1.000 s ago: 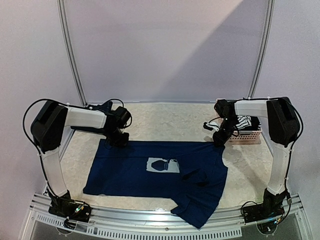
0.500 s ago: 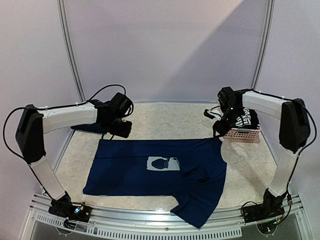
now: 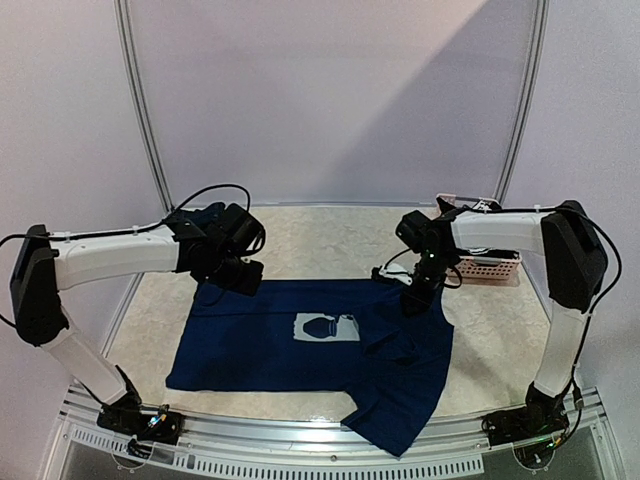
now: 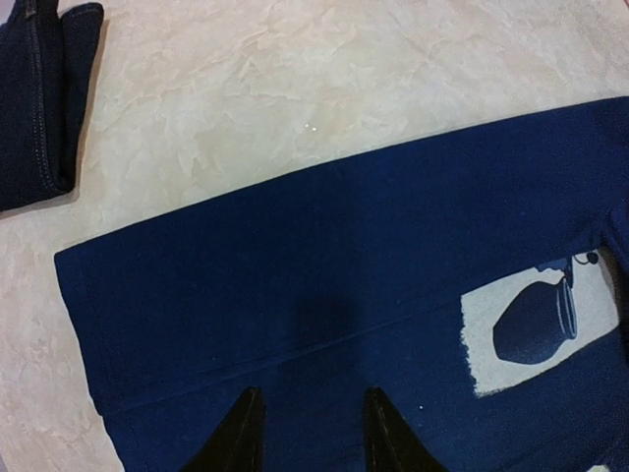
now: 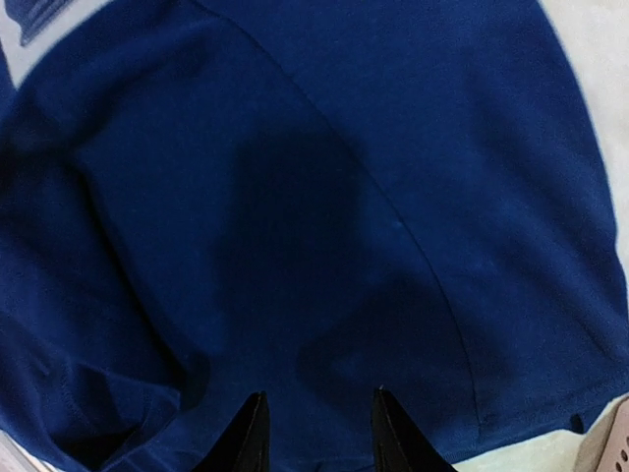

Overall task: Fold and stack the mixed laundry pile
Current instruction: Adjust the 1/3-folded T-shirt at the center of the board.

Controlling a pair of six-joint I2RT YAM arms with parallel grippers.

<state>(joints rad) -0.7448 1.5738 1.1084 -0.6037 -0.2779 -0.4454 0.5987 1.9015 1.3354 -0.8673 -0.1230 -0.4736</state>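
Observation:
The large navy T-shirt (image 3: 250,345) lies spread flat on the table, with its pale square print (image 3: 325,328) facing up and its right side rumpled toward the near edge. My left gripper (image 3: 236,274) hovers open and empty over the shirt's far left edge; in the left wrist view (image 4: 313,418) the shirt (image 4: 324,246) and print (image 4: 536,329) lie below it. My right gripper (image 3: 414,294) hovers open and empty over the shirt's far right part (image 5: 324,197). The folded dark denim piece (image 4: 39,98) lies on the table beyond the shirt. The striped piece is hidden.
A small pink perforated basket (image 3: 492,267) stands at the back right, partly behind my right arm. Metal frame posts (image 3: 145,110) rise at the back corners. The shirt's rumpled corner (image 3: 395,430) hangs at the table's near edge.
My right gripper has moved left from the basket to above the shirt's far right part. My left gripper has shifted slightly over the shirt's far left edge.

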